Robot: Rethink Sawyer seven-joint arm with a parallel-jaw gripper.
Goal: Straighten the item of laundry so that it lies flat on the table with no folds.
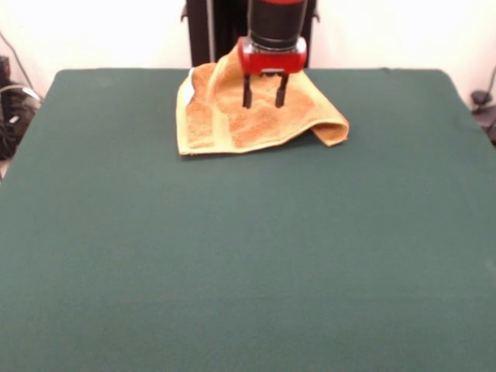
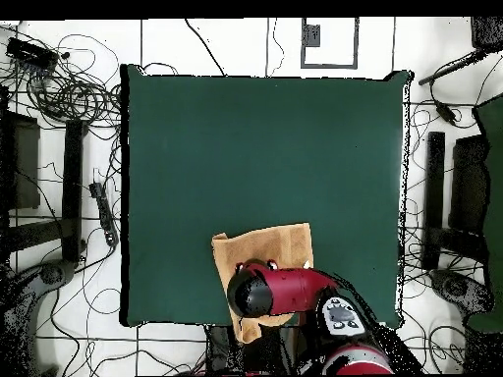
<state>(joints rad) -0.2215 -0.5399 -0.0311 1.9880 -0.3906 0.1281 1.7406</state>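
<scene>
Folded towel [image 1: 256,116] on table [image 1: 248,256], far edge behind gripper [image 1: 264,91].

Red/blk arm [image 1: 277,23], red wrist block, two blk fingers [image 1: 247,91].

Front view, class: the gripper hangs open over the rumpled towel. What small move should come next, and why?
Probably lower the gripper straight down and close on the cloth beneath it. Its fingers are apart and hold nothing, while the towel lies bunched near the table's robot-side edge, one corner folded over, so it needs a grip before spreading.
</scene>
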